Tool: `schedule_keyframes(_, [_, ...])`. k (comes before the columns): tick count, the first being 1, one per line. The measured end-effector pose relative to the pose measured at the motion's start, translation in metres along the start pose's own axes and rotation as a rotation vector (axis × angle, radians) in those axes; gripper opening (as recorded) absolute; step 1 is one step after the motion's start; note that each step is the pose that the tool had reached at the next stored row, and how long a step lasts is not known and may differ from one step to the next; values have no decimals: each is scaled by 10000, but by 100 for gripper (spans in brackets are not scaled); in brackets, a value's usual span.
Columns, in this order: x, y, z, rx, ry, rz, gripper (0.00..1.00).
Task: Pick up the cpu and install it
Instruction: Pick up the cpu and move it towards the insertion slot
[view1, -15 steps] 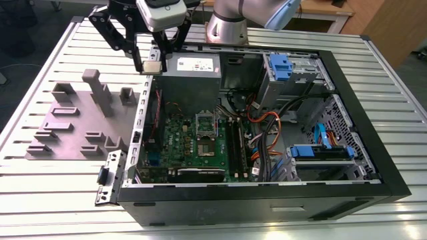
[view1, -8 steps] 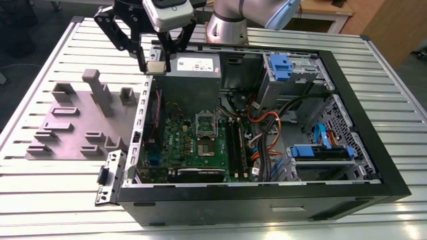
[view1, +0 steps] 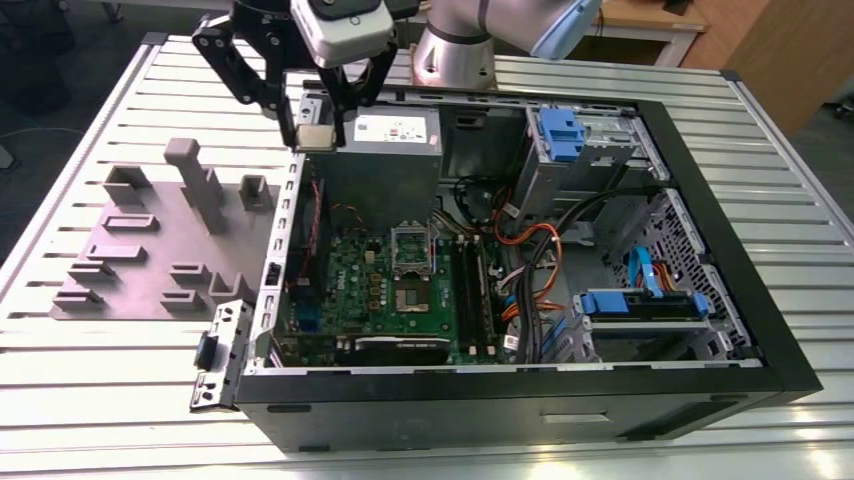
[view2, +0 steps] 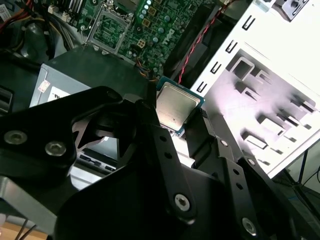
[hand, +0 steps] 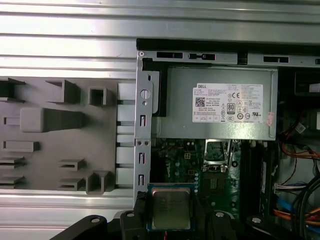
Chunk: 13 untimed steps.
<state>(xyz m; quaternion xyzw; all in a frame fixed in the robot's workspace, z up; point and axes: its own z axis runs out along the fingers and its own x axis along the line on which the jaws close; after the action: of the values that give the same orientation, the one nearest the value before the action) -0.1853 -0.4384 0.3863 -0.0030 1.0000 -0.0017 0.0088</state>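
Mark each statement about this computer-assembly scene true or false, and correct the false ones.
1. The cpu is gripped between the fingers. True.
2. The grey holder block lies at the exterior view's right of the computer case. False: it lies at the exterior view's left.
3. The computer case lies open, its motherboard showing. True.
4. The cpu is already seated on the motherboard. False: it is held up near the case's edge, off the board.
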Motion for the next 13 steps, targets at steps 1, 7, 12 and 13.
schedule_keyframes(1, [0,-13,0,0,0,0,47])
schedule_keyframes(7, [0,-42,1,0,0,0,47])
schedule_keyframes(12, [-16,-45,1,4,0,-1,47])
schedule_keyframes(13, [-27,-45,1,4,0,-1,47])
